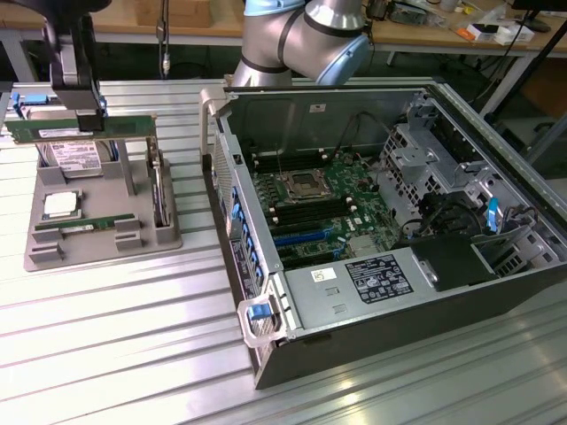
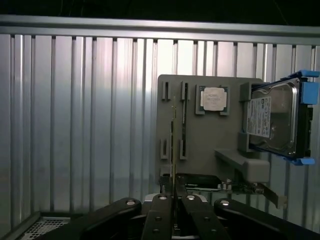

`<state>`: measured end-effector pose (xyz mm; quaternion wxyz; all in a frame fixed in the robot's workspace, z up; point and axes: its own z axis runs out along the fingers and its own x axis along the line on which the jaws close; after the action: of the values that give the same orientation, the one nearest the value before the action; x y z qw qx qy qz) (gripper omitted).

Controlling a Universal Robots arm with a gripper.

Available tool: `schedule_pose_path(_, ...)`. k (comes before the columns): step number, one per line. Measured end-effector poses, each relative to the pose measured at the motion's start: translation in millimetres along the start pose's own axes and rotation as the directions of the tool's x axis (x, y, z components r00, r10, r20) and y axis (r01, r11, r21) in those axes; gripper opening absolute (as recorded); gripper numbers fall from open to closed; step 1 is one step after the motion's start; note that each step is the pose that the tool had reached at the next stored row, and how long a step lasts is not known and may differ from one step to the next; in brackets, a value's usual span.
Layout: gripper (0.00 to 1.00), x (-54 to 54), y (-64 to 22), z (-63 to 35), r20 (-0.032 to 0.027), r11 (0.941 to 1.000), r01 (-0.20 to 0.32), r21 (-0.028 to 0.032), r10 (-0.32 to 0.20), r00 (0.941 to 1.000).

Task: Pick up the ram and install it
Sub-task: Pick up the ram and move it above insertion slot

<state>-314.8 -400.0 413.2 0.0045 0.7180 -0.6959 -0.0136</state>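
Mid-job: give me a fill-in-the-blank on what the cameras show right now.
1. The fingers are clamped on the green ___.
2. It hangs over the grey tray, outside the computer ___.
3. On the tray, the square processor lies next to the hard ___.
Missing words: ram; case; drive.

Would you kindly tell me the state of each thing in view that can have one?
ram: held above the tray, clamped in the gripper
gripper: shut on the ram
processor chip: lying flat in the tray
hard drive: propped tilted on the tray
computer case: open, motherboard exposed
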Motion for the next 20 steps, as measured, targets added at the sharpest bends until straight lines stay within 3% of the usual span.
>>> schedule_pose_path(1,0.13,0.0,-0.9,-0.1,-0.0004,0.9999,0.000,0.0151,0.000,1.0000)
schedule_pose_path(2,0.13,0.1,-3.2,-0.1,-0.0006,0.9998,0.000,0.0222,0.000,1.0000)
schedule_pose_path(3,0.13,0.1,-7.9,-0.2,-0.0007,0.9997,0.000,0.0255,0.000,1.0000)
schedule_pose_path(8,0.13,0.7,-34.4,-0.9,-0.0007,0.9996,0.000,0.0268,0.000,1.0000)
schedule_pose_path(11,0.13,1.5,-60.9,-1.8,-0.0007,0.9996,0.000,0.0268,0.000,1.0000)
schedule_pose_path(15,0.13,2.3,-85.5,-3.0,-0.0007,0.9996,0.000,0.0268,0.000,1.0000)
schedule_pose_path(16,0.13,2.6,-96.0,-3.5,-0.0008,0.9996,0.000,0.0267,0.000,1.0000)
schedule_pose_path(18,0.13,2.9,-105.3,-3.9,-0.0007,0.9996,0.000,0.0268,0.000,1.0000)
schedule_pose_path(20,0.13,3.4,-121.6,-4.7,-0.0007,0.9996,0.000,0.0268,0.000,1.0000)
